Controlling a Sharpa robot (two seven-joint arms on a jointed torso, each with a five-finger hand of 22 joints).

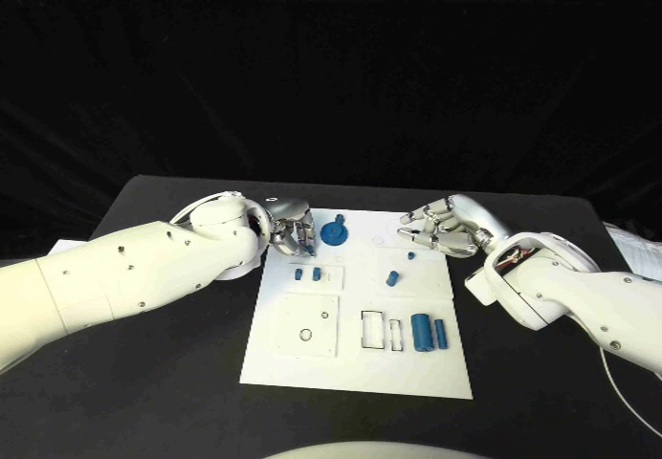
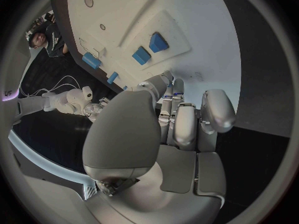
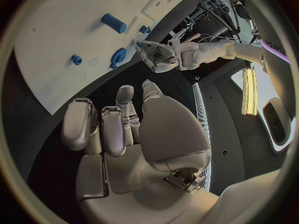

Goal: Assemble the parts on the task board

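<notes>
Left silver hand [image 1: 291,232] hovers at far-left corner of white flat task board [image 1: 362,368], fingers curled in, small blue part held. Blue round gear-shaped part [image 1: 336,232] just beside it, likely next pick. Right silver hand [image 1: 444,230] at far-right corner, fingers loosely curled, empty. Two blue cylinders [image 1: 430,334] lie near its wrist, apparently awaiting assembly.

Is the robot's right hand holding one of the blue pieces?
No. The right hand is empty, its fingers apart, hovering at the task board's far right corner.
</notes>
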